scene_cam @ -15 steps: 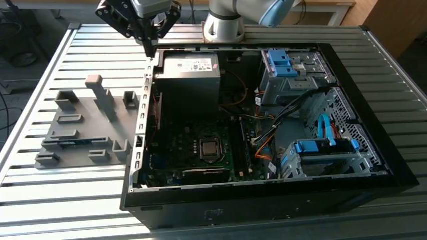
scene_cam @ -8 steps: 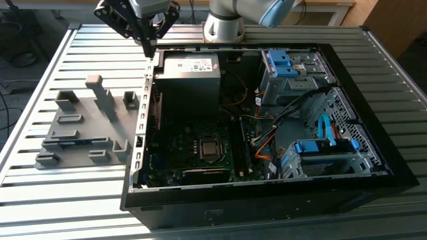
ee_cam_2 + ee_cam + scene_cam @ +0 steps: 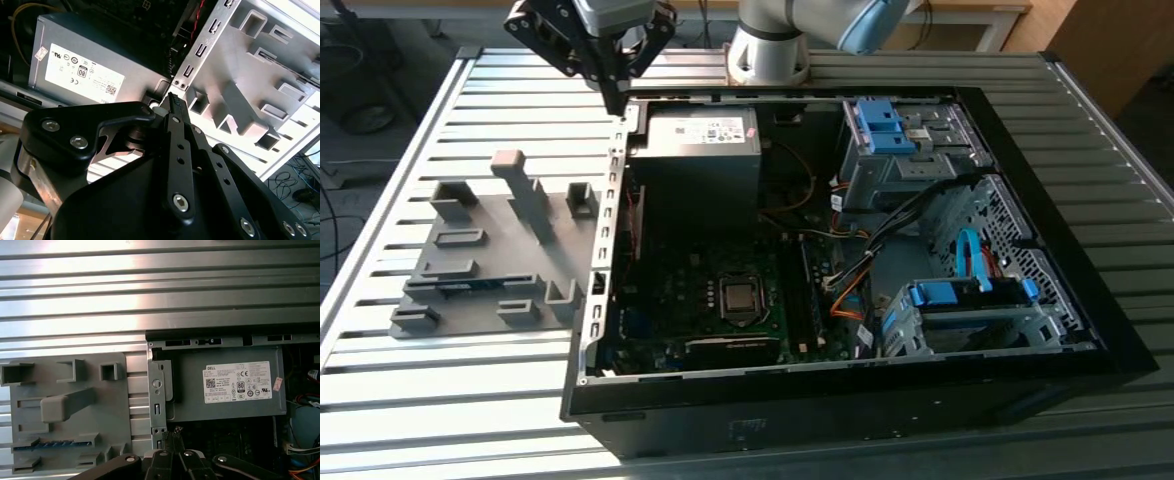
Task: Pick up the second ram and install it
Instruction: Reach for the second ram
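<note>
The second ram (image 3: 458, 285) is a thin blue stick lying in a slot of the gray holder (image 3: 480, 250), near the exterior view's left. The first wrist view shows the ram (image 3: 52, 444) in the holder (image 3: 65, 410) too. My gripper (image 3: 615, 104) hangs over the far corner of the open computer case (image 3: 607, 250), beside the power supply (image 3: 700, 135), well away from the ram. Its fingers (image 3: 172, 107) meet at the tip with nothing between them. In the first wrist view the gripper (image 3: 172, 436) points at the case wall.
The case lies open on a ribbed metal table (image 3: 480, 400). Inside are the motherboard (image 3: 720, 300), loose cables (image 3: 854, 270) and drive bays with blue latches (image 3: 881, 125). The arm's base (image 3: 767, 55) stands behind the case. The holder's posts (image 3: 520, 190) stick up.
</note>
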Robot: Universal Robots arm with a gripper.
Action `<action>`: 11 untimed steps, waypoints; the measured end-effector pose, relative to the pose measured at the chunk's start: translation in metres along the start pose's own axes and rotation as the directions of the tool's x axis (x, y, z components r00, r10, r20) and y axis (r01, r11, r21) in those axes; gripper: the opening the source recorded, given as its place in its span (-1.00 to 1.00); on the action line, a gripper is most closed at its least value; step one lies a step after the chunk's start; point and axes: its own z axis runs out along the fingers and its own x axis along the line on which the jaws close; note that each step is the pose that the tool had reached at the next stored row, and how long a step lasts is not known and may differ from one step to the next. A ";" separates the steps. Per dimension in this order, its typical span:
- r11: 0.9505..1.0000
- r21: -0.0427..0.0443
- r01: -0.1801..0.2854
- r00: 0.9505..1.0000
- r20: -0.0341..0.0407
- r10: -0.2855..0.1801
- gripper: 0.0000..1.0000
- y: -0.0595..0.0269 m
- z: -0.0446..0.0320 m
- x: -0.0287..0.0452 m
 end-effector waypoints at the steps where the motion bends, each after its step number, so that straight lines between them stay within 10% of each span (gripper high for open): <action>1: 1.000 0.000 0.000 1.000 0.000 0.000 -0.79 0.0000 0.0000 0.0004; 11: 1.000 0.000 0.000 1.000 0.000 0.000 -0.79 -0.0003 0.0001 0.0040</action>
